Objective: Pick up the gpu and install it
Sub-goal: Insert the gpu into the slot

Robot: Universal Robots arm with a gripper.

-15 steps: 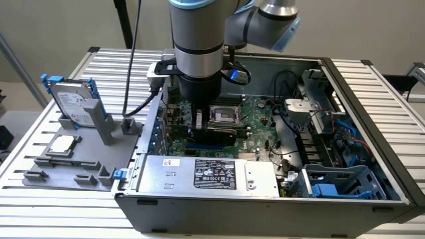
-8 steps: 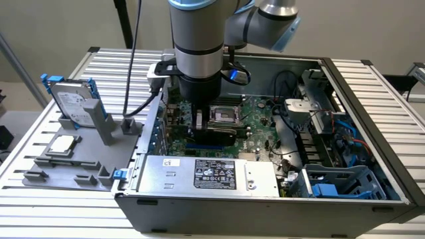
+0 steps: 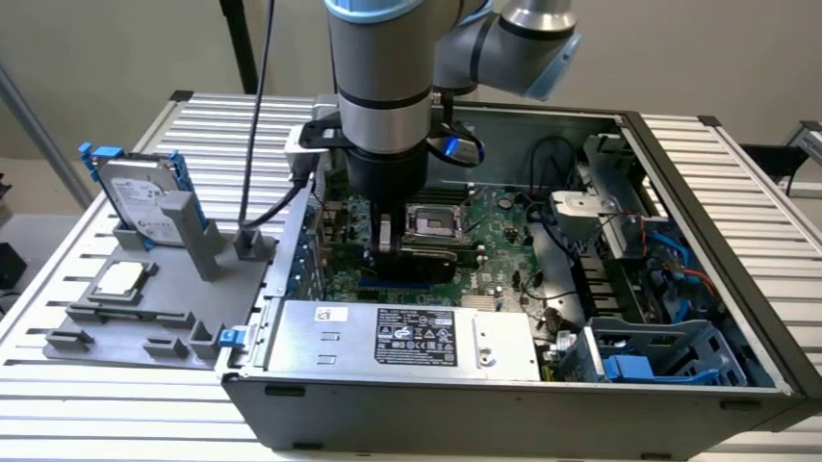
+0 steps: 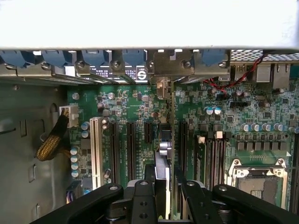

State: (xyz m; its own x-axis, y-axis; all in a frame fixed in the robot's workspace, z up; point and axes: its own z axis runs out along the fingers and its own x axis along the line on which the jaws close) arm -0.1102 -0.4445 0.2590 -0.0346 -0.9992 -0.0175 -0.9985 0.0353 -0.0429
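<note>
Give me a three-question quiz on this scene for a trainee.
1. True or false: the small silver CPU chip sits inside the computer case.
2. Which item stands upright in the grey fixture tray? A) the hard drive with blue rails B) a cooling fan C) a keyboard
3. Fill in: the gripper is shut on the ___, held edge-on over the motherboard slots.

Key: 1 false, it lies on the tray outside the case; 2 A; 3 gpu.
</note>
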